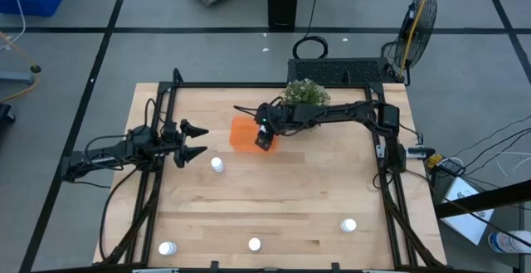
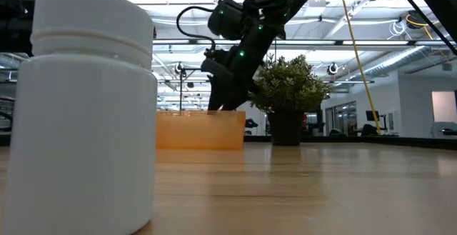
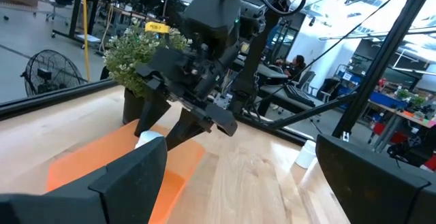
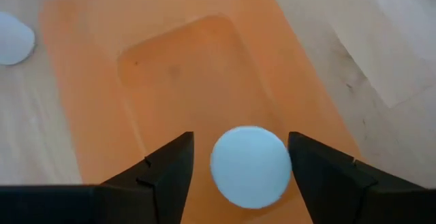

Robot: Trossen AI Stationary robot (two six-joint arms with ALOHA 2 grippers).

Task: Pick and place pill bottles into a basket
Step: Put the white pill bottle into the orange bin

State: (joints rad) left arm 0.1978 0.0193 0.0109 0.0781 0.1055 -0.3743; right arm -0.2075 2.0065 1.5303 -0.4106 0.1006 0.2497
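Right wrist view: a pill bottle sits between the right gripper's fingers, directly above the orange basket; a gap shows only on the left side of its cap, so whether it is gripped cannot be told. Basket rests on the worktop just beside the bushy plant. Four more pill bottles stand well apart from the basket. Left gripper hovers near the basket, fingers spread wide.

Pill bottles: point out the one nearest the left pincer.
The pill bottle standing just beyond the open left pincer, short of the basket. The other loose bottles stand along the near edge.
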